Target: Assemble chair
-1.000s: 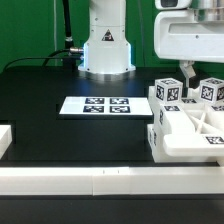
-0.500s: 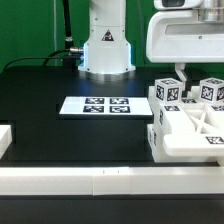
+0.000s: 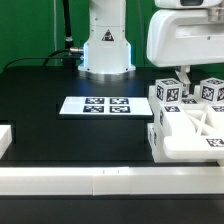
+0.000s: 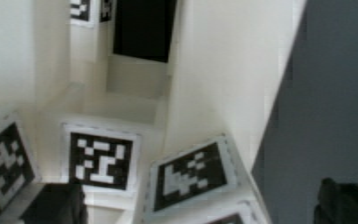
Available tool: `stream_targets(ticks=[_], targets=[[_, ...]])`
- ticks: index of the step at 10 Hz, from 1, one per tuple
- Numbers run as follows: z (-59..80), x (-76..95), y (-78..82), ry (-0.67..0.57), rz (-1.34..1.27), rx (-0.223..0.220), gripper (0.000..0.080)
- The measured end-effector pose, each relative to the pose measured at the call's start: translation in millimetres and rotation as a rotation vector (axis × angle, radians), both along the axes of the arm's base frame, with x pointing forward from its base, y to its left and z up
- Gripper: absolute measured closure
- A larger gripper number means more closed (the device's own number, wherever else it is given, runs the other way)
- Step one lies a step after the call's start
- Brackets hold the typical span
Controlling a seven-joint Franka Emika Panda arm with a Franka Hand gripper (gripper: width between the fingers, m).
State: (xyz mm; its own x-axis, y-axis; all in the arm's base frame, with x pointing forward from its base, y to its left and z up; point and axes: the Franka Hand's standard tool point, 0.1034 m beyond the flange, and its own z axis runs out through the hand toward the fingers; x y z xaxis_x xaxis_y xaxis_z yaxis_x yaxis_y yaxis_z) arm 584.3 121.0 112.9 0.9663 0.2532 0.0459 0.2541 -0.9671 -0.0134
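Leftward went the arm's big white wrist housing point(image 3: 186, 38), sliding a touch toward the exterior view's left over the last second and dropping no lower. It hung high at the exterior view's right, over the far right part of the black table point(image 3: 60, 135), with the gripper point(image 3: 186, 76) pointing straight down from it. Only one slim finger showed under the housing, its tip coming down among the tagged blocks. In the wrist view the two dark fingertips point(image 4: 51, 205) sat far apart at the frame's corners, so the jaws were spread wide and they pinched nothing.

Chair parts point(image 3: 190, 125) were bunched together at the exterior view's right, on the near right of the table. Biggest of them was the ribbed panel point(image 3: 195, 128), lying flat with its crossed ribs facing up and a tag on its near edge. Just behind it stood two white blocks, each wearing black-and-white tags: one block point(image 3: 167, 92) directly beside the finger's tip, the other point(image 3: 212, 90) farther toward the exterior view's right. Whether the finger touched either block could not be told. From the wrist camera, tagged white faces point(image 4: 101, 158) filled the space between the fingertips.

Farther left lay the marker board point(image 3: 96, 105), flat near the table's middle, its right end close beside the parts. Beyond it stood the arm's white base point(image 3: 106, 50). Along the near edge ran a long white rail point(image 3: 100, 181).
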Motion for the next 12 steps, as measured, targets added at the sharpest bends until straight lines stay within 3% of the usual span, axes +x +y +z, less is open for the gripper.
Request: stream_targets(ticks=[4,6,10,12], targets=[[-0.1,0.2,-1.4,-0.002,0.084,-0.006,0.0173],[-0.1,0.2,-1.4,-0.002,0.084,-0.006,0.0518],[-0.2,0.1,-1.5,-0.001,0.054,-0.004,0.0515],[-0.3,0.2,-2.5,0.005,-0.141,0.012,0.0515]])
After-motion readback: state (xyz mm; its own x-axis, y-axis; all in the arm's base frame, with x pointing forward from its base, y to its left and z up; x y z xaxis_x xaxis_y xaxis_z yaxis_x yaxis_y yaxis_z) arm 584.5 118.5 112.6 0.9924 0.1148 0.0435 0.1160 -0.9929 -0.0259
